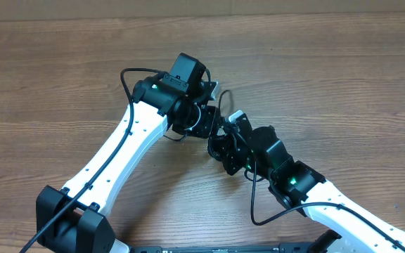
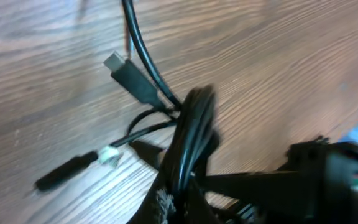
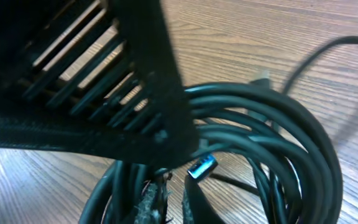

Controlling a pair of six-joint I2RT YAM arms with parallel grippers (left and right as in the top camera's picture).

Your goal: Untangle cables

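The cables [image 1: 220, 125] are a small knot of thin black cords held above the wooden table between my two grippers. My left gripper [image 1: 202, 121] is shut on a looped bunch of the cords [image 2: 191, 137], with its fingers [image 2: 178, 198] at the bottom of the left wrist view. A silver-tipped plug [image 2: 128, 73] and a black plug with a white tip [image 2: 73, 169] hang loose above the wood. My right gripper [image 1: 223, 143] is nearly shut, its fingers [image 3: 178, 202] at the edge of the coiled cords [image 3: 272, 137]. A blue-tipped plug [image 3: 202, 167] lies inside the coil.
The left gripper's black slotted body [image 3: 98, 81] fills the upper left of the right wrist view. The right gripper [image 2: 328, 171] shows at the right of the left wrist view. One loose cord [image 1: 223, 98] arcs toward the table's back. Thick arm cables [image 1: 129, 81] [image 1: 259, 211] hang off both arms.
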